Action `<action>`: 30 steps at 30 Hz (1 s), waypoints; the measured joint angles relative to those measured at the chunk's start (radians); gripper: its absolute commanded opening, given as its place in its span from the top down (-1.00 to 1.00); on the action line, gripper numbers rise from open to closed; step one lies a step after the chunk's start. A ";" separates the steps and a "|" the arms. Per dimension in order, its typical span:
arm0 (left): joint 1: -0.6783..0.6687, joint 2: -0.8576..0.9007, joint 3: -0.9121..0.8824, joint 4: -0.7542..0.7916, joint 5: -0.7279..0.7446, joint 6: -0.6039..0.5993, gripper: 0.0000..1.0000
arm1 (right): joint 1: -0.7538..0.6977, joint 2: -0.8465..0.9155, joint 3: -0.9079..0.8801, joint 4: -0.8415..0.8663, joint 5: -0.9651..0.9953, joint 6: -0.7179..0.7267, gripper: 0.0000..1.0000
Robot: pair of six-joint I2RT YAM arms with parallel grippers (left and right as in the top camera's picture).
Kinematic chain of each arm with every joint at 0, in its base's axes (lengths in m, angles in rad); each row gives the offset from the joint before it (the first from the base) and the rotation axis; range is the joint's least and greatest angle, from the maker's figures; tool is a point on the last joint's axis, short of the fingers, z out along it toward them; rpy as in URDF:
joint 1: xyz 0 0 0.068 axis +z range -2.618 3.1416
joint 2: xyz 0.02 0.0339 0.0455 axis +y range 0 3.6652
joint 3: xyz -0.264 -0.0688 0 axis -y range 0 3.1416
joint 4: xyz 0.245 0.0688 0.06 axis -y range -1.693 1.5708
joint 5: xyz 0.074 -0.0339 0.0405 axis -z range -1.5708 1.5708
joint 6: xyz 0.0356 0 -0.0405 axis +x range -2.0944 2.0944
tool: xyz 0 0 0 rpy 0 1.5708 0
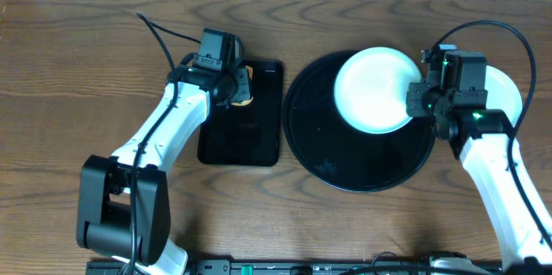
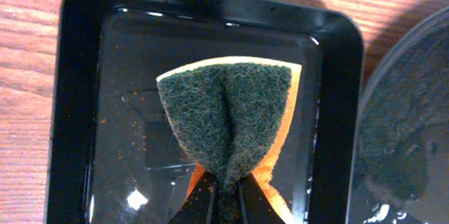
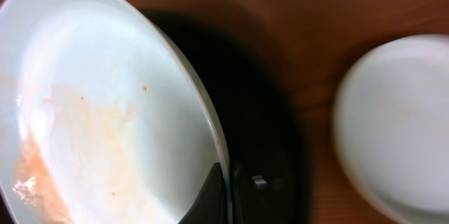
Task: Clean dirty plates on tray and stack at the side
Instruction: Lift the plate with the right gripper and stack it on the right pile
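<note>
1. Now, overhead: my right gripper (image 1: 420,100) is pinched on the rim of a mint-white plate (image 1: 371,90), holding it over the far right part of the round black tray (image 1: 362,171). A clean-looking plate (image 1: 511,94) lies on the table (image 1: 69,68) just beside, partly under that arm. If the edge grip slips, the held plate drops onto the tray or knocks its neighbour.
2. Left wrist: my left gripper (image 2: 226,206) is clamped on a folded scrub sponge (image 2: 228,112) over the wet-looking rectangular tray (image 2: 70,112). I judge that so narrow a pinch could let the sponge twist or pull free under scrubbing pressure.
3. Right wrist: an orange sauce smear (image 3: 42,175) sits at the plate's lower left, far from the grip. The plate is tilted, so pressing there would lever against the rim hold and could pry it loose.
</note>
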 measured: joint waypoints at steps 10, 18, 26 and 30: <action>0.000 0.082 -0.001 -0.003 0.000 0.000 0.85 | 0.210 -0.045 0.000 0.000 0.343 -0.150 0.98; 0.000 0.086 -0.001 -0.011 0.000 0.000 0.85 | 0.361 -0.045 0.000 0.009 0.572 -0.192 0.98; 0.000 0.086 -0.001 -0.015 0.000 0.000 0.85 | 0.362 -0.045 0.000 0.010 0.641 -0.203 0.98; 0.000 0.086 -0.001 -0.015 0.000 0.000 0.85 | 0.362 -0.045 0.000 0.010 0.655 -0.210 0.98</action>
